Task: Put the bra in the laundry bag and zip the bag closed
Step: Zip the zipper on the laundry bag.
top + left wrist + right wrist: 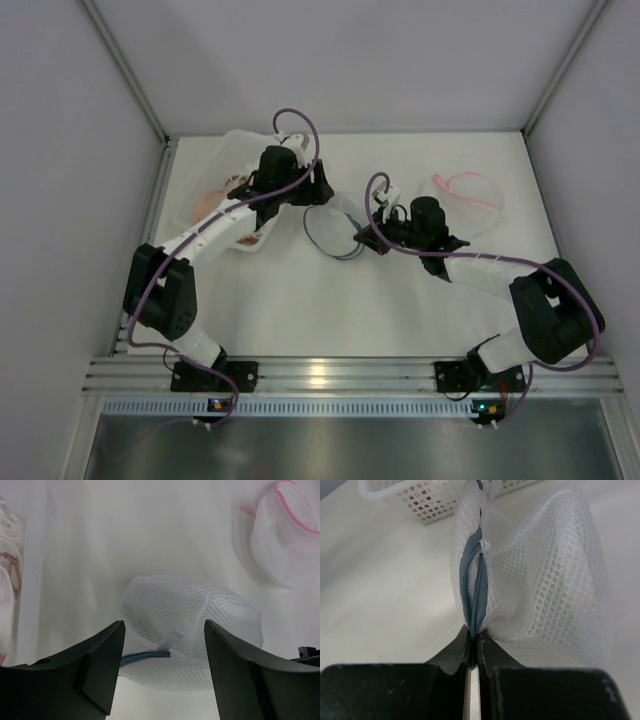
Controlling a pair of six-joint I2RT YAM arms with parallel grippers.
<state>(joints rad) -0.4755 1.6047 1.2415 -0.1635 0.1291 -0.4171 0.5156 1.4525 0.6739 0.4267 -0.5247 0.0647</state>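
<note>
White, smooth tabletop (300,310) carries a domed white mesh laundry bag (550,580) at centre. The right gripper (474,645) is pinched tight on its grey-blue zipper (472,595) edge. The left gripper (164,625) hangs above, spread wide and empty. A peach bra (207,200) lies in the perforated plastic basket (410,495), far left.

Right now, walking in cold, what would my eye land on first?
A white mesh laundry bag with a blue zipper, puffed up mid-table, its zipper edge pinched by the right fingers. The left fingers hover spread open, facing it, and a pink-trimmed mesh bag lies at the far right.
</note>
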